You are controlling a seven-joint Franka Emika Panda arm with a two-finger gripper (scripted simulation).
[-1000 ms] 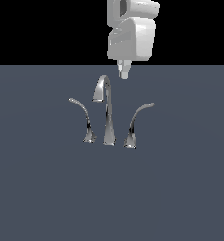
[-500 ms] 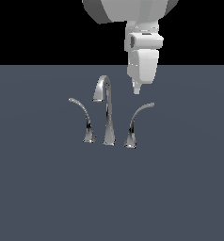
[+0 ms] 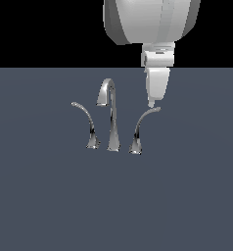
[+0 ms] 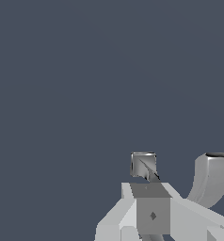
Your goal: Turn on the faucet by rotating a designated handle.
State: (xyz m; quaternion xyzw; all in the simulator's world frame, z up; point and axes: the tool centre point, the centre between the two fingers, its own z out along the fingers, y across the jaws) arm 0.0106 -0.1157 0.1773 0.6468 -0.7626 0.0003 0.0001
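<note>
The chrome faucet (image 3: pixel 111 122) stands on the grey surface, its tall hooked spout in the middle with a curved lever on each side. The handle (image 3: pixel 140 128) rises from a flared base and arches toward the exterior view's right, ending at about the spout's mid height. My gripper (image 3: pixel 151 104) hangs point-down just above that free end, fingers pressed together and holding nothing. Whether it touches the lever is unclear. In the wrist view the handle's base (image 4: pixel 143 164) shows just past my gripper (image 4: pixel 149 188), with the faucet's spout (image 4: pixel 210 181) off to one side.
The thinner lever (image 3: pixel 85 122) sweeps toward the exterior view's left, on the far side of the spout from my gripper. A flat dark grey surface (image 3: pixel 116 206) lies all around the faucet. The bulky white arm (image 3: pixel 152 22) hangs overhead.
The arm has moved toward the exterior view's right and lower, from above the spout to just over the handle's tip. The faucet has not moved.
</note>
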